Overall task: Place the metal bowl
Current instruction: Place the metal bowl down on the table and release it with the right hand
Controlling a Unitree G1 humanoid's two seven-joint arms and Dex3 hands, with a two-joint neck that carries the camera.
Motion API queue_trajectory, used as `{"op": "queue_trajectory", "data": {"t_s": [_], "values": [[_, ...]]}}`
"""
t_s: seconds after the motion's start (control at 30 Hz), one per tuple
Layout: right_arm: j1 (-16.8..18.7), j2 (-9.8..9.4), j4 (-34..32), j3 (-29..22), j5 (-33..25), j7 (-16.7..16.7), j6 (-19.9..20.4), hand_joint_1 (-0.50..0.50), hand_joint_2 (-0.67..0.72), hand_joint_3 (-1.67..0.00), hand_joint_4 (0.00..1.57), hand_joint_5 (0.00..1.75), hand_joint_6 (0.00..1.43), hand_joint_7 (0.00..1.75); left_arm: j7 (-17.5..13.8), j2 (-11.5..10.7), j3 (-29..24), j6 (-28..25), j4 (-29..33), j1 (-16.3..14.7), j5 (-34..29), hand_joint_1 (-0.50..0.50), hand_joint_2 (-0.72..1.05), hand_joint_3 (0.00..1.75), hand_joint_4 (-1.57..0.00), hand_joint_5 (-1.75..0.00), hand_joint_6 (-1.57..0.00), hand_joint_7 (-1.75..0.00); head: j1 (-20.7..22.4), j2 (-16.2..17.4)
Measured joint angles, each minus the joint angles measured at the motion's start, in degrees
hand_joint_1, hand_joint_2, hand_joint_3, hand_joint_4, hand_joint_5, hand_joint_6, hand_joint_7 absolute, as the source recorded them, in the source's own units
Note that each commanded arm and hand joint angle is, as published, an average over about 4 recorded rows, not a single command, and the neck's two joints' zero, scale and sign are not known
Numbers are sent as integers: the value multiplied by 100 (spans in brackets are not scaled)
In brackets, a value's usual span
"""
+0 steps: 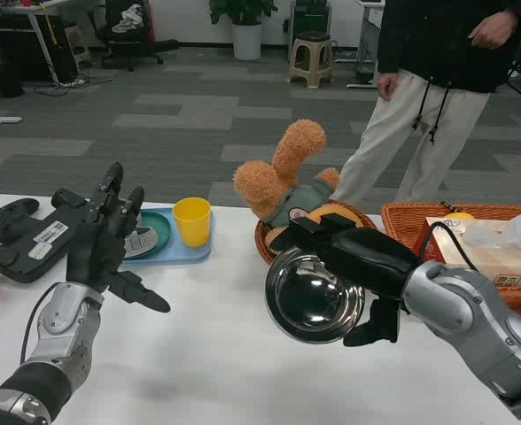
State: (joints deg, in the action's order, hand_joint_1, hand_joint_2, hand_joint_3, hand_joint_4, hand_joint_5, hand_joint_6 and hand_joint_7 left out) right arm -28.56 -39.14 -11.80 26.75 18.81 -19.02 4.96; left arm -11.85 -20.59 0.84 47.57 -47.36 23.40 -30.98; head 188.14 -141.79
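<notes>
Right robot hand grips one metal bowl; left robot hand spread, holding nothing.

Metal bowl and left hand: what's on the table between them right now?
Nothing: the head view shows only bare white table between the left hand and the metal bowl, which the right hand holds.

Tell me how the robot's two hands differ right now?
The right hand grips the metal bowl by its rim, tilted above the table; the left hand holds nothing. The left hand's fingers are spread and raised; the right hand's curl around the bowl. Both are black, on silver forearms.
</notes>
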Motion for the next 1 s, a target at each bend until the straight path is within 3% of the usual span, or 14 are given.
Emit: {"op": "queue_trajectory", "data": {"t_s": [0.23, 1.0], "values": [[-6, 36, 1, 126, -116, 1, 1, -46, -48, -159, 17, 155, 0, 154, 1, -1, -32, 55, 122, -147, -3, -50, -28, 9, -15, 0, 0, 0, 60, -3], [-7, 109, 287, 127, -107, 3, 67, -46, -48, -159, 19, 155, 0, 157, 2, -1, -74, 57, 229, -204, -11, -50, -33, 9, -15, 0, 0, 0, 38, 79]]}}
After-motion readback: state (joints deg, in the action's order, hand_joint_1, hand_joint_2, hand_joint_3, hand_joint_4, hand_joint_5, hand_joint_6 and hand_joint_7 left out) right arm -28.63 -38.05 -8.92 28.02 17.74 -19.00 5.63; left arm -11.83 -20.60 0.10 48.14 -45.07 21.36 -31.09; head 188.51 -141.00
